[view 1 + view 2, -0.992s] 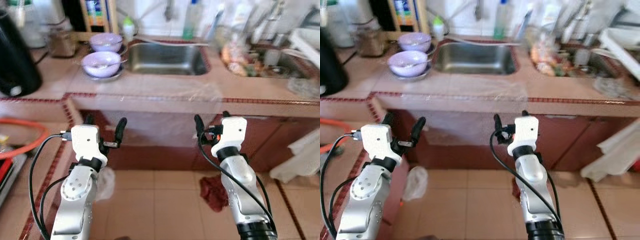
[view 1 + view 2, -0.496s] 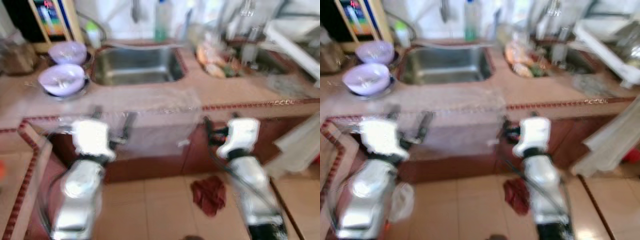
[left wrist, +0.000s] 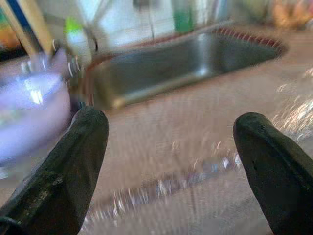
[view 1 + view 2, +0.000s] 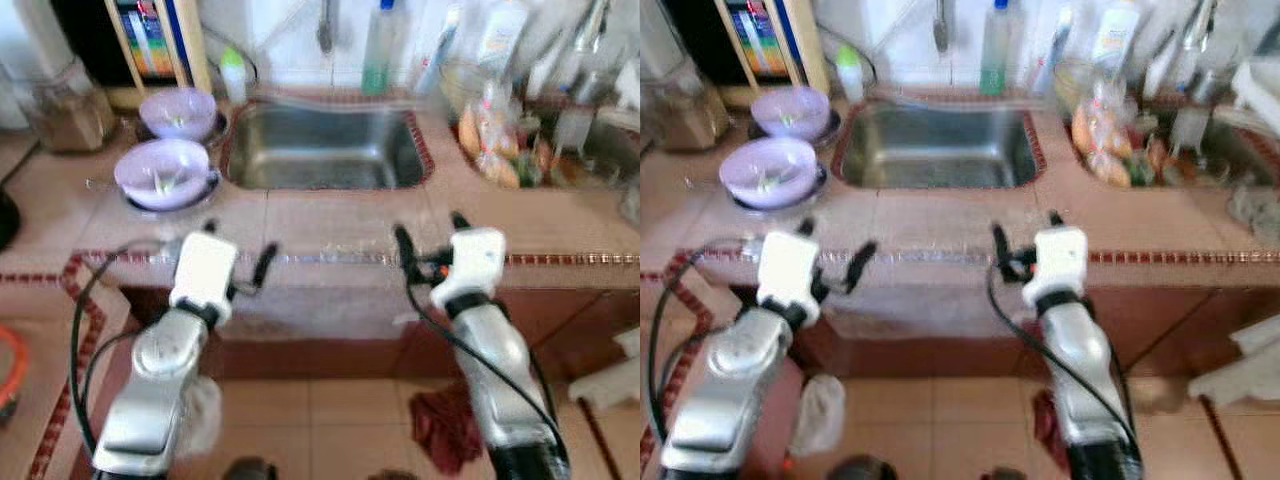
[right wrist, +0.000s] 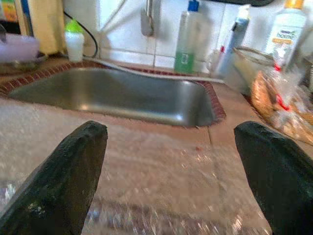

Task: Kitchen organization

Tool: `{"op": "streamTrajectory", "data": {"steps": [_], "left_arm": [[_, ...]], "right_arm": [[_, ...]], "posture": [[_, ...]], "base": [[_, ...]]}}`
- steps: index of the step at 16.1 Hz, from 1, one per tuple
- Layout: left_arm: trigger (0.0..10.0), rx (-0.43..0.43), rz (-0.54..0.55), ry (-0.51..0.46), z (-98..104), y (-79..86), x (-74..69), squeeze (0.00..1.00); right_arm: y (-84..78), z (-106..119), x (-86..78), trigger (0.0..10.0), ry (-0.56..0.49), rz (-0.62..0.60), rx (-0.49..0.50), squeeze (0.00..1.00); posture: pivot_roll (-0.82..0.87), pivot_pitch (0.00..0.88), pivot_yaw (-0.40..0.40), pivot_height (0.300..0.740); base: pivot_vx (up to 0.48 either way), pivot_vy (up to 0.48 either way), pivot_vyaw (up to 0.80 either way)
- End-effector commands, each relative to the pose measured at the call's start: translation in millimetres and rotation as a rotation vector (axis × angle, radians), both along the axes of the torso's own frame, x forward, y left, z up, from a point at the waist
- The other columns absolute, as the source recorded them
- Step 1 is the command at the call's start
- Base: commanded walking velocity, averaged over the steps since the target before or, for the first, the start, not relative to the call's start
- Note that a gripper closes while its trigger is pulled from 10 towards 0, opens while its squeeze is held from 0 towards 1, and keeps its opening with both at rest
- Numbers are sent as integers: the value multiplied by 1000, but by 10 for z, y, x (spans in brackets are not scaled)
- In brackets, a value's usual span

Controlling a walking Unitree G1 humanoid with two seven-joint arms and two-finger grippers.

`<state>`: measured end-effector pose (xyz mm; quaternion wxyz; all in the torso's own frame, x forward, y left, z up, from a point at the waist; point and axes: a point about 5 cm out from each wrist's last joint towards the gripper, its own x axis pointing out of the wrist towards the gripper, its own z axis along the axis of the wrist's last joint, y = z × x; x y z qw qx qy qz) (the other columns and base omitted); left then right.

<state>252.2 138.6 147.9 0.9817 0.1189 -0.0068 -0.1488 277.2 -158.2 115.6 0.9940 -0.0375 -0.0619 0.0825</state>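
Nearest, a dark red rag [image 4: 445, 432] lies on the tiled floor [image 4: 340, 420] below the counter. Above it, the left gripper [image 4: 236, 254] and the right gripper [image 4: 428, 238] hover side by side at the front edge of the tiled counter [image 4: 330, 222], each with its black fingers spread wide and holding nothing. Behind them the steel sink [image 4: 322, 148] is sunk into the counter's middle. Toward the counter's left edge sit two lilac bowls [image 4: 163, 168], one behind the other. Along the back edge stand a green bottle [image 5: 185, 40] and a small white bottle with a green cap [image 5: 74, 39]; bagged food [image 4: 492, 145] lies right of the sink.
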Motion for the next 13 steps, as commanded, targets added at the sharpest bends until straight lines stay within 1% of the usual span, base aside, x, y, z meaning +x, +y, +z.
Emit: {"op": "streamTrajectory", "data": {"steps": [1, 2, 3, 4, 5, 6, 7, 8, 9, 10, 12, 13], "left_arm": [[10000, 47, 3, -21, 162, 24, -59, 0], [10000, 79, 8, -67, 247, 23, -108, 0], [10000, 88, 38, -104, 292, 42, -120, 0], [10000, 2, 181, -128, 255, 199, -73, 0], [10000, -180, 256, -113, 160, 273, -65, 0], [10000, -244, 266, -91, 124, 274, -69, 0], [10000, -393, 311, -40, 67, 338, -51, 0], [10000, -468, 241, -19, 86, 334, -15, 0], [10000, -403, 189, -16, 62, 281, -12, 0], [10000, -369, 163, -7, 8, 221, -13, 0], [10000, -352, 141, 2, -88, 164, 1, 0], [10000, -343, 139, 5, -107, 163, 8, 0]], "right_arm": [[25, 94, 2, 10000, -47, 18, 4, 0], [11, 77, -4, 10000, -43, 15, 2, 0], [6, 67, -4, 10000, -40, 11, 1, 0], [20, 52, 2, 10000, -36, 11, 2, 0], [55, 48, 13, 10000, -37, 24, 2, 0], [65, 49, 18, 10000, -37, 28, 1, 0], [81, 57, 32, 10000, -40, 32, 5, 0], [78, 64, 57, 10000, -45, 35, 2, 0], [62, 62, 73, 10000, -46, 30, -6, 0], [49, 64, 85, 10000, -47, 22, -7, 0], [28, 62, 84, 10000, -47, 2, -9, 0], [23, 50, 78, 10000, -42, -1, -9, 0]], "posture": [[19, 0, -10, 740], [22, 0, -9, 740], [28, 0, -9, 740], [37, 0, -12, 740], [38, 0, -17, 740], [38, 0, -17, 740], [38, 0, -17, 740], [37, 0, -16, 740], [37, 0, -16, 740], [31, 0, -14, 740], [27, 0, -18, 740], [26, 0, -20, 740]], "base": [[0, 0, 0], [0, 0, 0], [0, 0, 0], [0, 0, 0], [0, 0, 0], [0, 0, 0], [0, 0, 0], [0, 0, 0], [0, 0, 0], [0, 0, 0], [0, 0, 0], [0, 0, 0]]}}
